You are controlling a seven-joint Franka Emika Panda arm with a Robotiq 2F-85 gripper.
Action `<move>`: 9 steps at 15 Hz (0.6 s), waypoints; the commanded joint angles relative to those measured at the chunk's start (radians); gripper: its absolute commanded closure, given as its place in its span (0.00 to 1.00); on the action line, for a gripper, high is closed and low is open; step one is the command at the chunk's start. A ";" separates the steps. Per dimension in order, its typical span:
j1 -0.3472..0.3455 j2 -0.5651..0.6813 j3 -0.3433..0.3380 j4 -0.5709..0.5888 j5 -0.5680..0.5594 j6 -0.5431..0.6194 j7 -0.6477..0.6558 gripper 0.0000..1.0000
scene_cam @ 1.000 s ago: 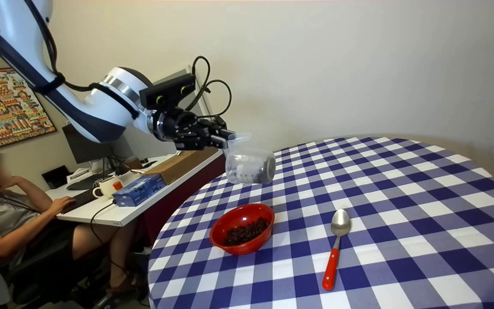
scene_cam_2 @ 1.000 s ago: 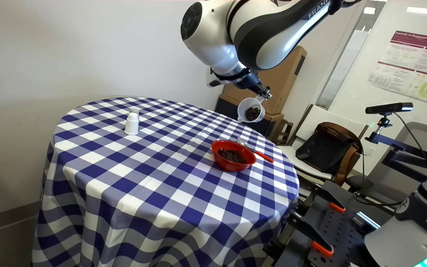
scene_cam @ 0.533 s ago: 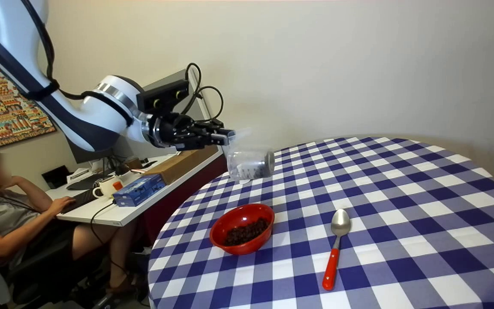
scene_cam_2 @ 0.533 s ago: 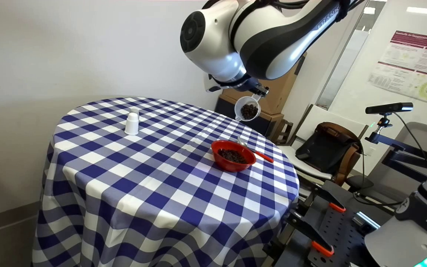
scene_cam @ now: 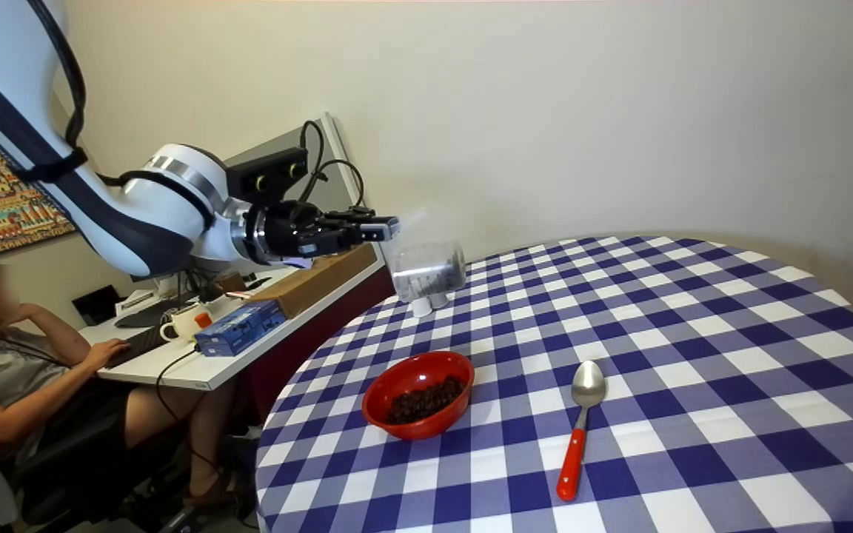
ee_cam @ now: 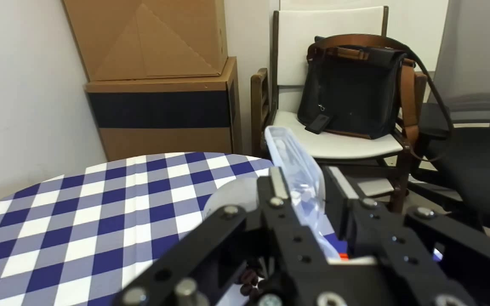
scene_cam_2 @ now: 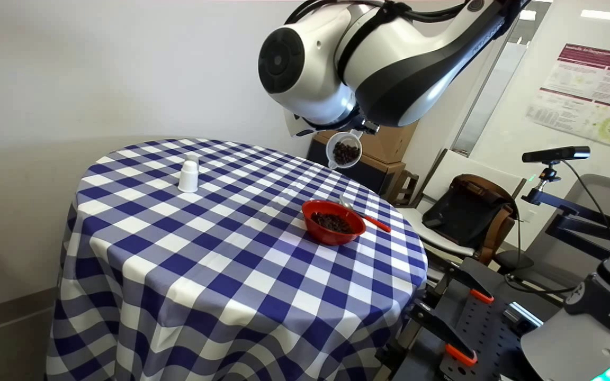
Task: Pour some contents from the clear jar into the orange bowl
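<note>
The clear jar (scene_cam: 426,272) is a see-through plastic cup with a handle, held in the air about on its side. Its mouth faces the camera in an exterior view (scene_cam_2: 349,138), with dark beans inside. My gripper (scene_cam: 391,228) is shut on the jar's handle; it also shows in an exterior view (scene_cam_2: 371,127). In the wrist view the handle (ee_cam: 298,182) stands between the fingers (ee_cam: 306,187), and the jar's body (ee_cam: 233,194) is partly hidden behind a finger. The orange bowl (scene_cam: 406,379) sits on the table below the jar, with dark beans in it; it also shows in an exterior view (scene_cam_2: 327,236).
A red-handled spoon (scene_cam: 582,422) lies beside the bowl. White cups (scene_cam_2: 188,178) stand upside down on the table, partly behind the jar in an exterior view (scene_cam: 421,307). A checkered cloth (scene_cam: 663,348) covers the round table. A wall (scene_cam: 619,133) borders it.
The arm has carried the jar a little up in both exterior views and to the left in one. The white cups now show below the jar. The bowl and spoon have not moved.
</note>
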 commanded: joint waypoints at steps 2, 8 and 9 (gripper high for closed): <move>0.007 -0.046 0.002 -0.065 -0.083 0.015 -0.012 0.93; 0.008 -0.073 0.002 -0.115 -0.175 0.020 -0.015 0.93; 0.009 -0.078 0.002 -0.126 -0.197 0.022 -0.016 0.93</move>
